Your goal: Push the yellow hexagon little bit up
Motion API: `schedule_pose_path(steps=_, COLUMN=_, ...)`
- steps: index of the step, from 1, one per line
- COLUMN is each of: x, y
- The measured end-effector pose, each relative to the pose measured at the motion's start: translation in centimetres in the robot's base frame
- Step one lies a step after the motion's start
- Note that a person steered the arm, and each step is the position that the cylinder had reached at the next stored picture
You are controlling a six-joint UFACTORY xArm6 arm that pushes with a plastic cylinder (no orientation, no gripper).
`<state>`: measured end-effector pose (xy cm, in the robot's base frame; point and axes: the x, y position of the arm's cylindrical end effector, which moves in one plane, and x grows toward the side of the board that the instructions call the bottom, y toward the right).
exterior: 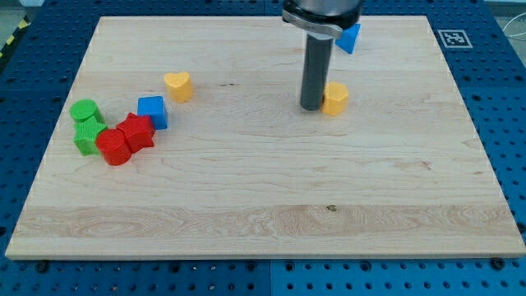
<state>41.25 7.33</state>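
The yellow hexagon lies on the wooden board, right of centre in the view's upper half. My tip stands right against the hexagon's left side, touching or nearly touching it. The dark rod rises from there to the view's top and hides part of the board behind it.
A blue block, partly hidden by the arm, sits near the top edge above the hexagon. A yellow heart lies upper left. At the left, a cluster: blue cube, two red blocks, two green blocks.
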Motion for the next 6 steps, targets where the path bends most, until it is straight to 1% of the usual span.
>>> schedule_pose_path(steps=1, x=2.9, y=1.6)
schedule_pose_path(steps=2, x=2.8, y=4.3)
schedule_pose_path(steps=4, x=2.5, y=4.3)
schedule_pose_path(steps=5, x=1.1, y=4.2)
schedule_pose_path(steps=6, x=-1.2, y=3.9)
